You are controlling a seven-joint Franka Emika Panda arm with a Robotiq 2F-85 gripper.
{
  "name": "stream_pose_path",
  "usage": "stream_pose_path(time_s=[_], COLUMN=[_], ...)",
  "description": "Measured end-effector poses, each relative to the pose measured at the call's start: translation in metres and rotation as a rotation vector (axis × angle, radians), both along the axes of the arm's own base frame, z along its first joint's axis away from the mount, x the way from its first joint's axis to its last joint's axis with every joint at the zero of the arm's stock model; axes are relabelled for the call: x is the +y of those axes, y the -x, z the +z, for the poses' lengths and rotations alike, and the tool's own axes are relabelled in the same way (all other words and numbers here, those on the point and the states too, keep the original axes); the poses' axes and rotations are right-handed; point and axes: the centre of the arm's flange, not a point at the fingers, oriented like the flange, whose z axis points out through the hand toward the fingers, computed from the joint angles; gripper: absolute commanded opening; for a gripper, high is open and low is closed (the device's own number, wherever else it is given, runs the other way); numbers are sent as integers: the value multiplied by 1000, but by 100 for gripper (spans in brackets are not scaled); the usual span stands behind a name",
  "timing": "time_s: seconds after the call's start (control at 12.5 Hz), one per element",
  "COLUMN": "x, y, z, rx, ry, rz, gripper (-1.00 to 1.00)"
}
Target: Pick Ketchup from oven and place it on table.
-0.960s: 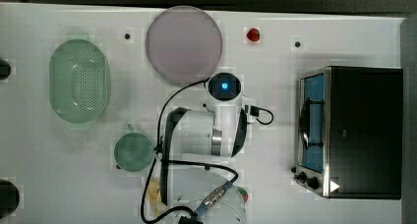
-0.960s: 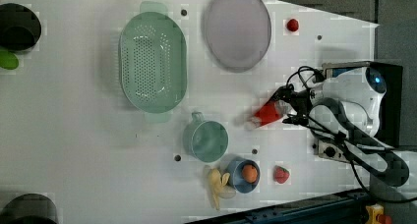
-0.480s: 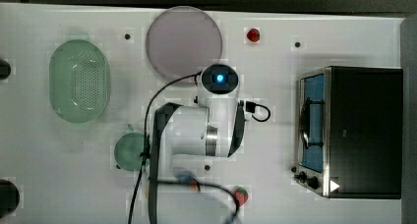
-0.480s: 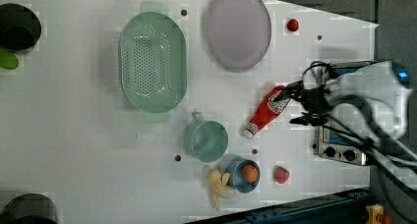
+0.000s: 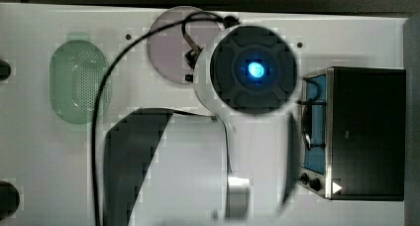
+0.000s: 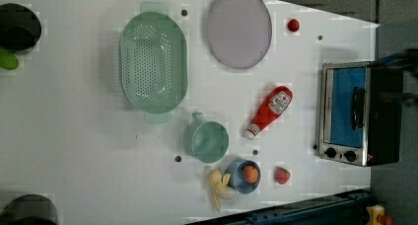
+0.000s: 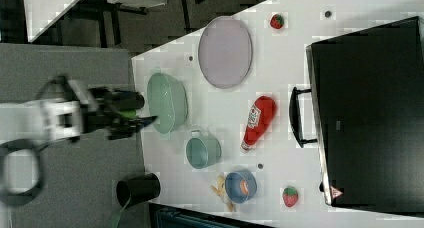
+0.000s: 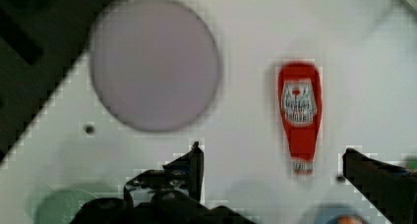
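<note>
Fingertips (image 8: 192,160) frame my wrist view first: 2 dark prongs of the gripper (image 8: 270,165) set wide apart, nothing between them, high above the table (image 8: 236,52). Past them I see the ketchup (image 8: 299,113) lying flat on the white surface, free of the gripper, with the lilac plate (image 8: 155,64) well apart from it.

From the right view I get what the wrist camera can't give me: the gripper (image 7: 150,120) hangs high over the table, between the plate and the bottle (image 7: 257,122). It also shows the ketchup lying just in front of the oven (image 7: 367,113), near its door handle but not touching it.

On the left view I can read the neighbours. The ketchup (image 6: 268,111) lies slanted between the teal mug (image 6: 207,141) and the oven (image 6: 352,114), cap end pointing toward a small hole in the table (image 6: 74,136). Below it sit a blue bowl (image 6: 244,175) holding something orange, a banana (image 6: 216,185) touching it, and 1 strawberry (image 6: 282,175). Another strawberry (image 6: 294,25) lies beyond the plate (image 6: 239,27).

In the top view the arm's round end with a blue light (image 5: 255,70) hides the bottle; I can make out the colander (image 5: 79,82), the plate's rim (image 5: 166,42) and the oven (image 5: 364,132).
</note>
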Motion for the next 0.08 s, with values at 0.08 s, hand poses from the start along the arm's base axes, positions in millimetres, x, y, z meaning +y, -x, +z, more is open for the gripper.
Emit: stream_pose_path(time_s=[0.08], x=[-6], y=[8], z=[35], rx=[-44], ry=[41], rz=[7], gripper=[100])
